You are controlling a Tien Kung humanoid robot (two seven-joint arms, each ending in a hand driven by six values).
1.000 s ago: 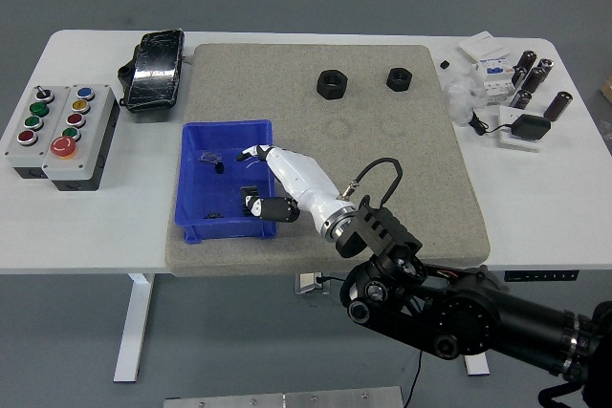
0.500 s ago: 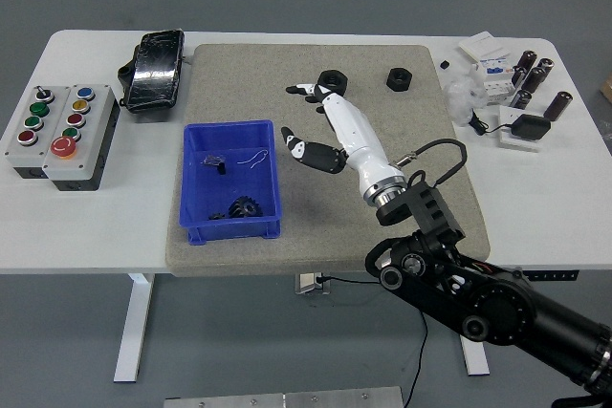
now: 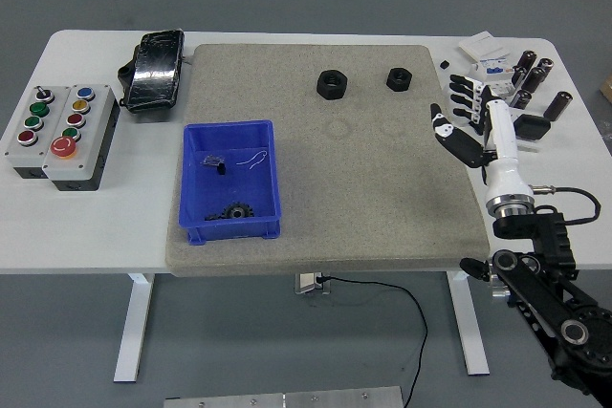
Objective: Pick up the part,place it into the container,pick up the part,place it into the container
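right hand [image 3: 473,121] at frame right, fingers spread, empty. the nut [image 3: 331,84] at upper centre is hexagonal — a shallow grip could let it roll, missing the blue bin [image 3: 230,182].

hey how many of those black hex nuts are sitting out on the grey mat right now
2. The larger black nut sits near the grey mat's far edge, around the middle; the smaller black nut lies to its right. Both are outside the blue bin, whose contents are hard to make out.

White table [image 3: 86,236] under a grey mat [image 3: 382,207], button box [image 3: 59,134] at nine o'clock, black pouch [image 3: 153,71] at ten, dark cylinders [image 3: 535,78] and white boxes [image 3: 486,56] at two.
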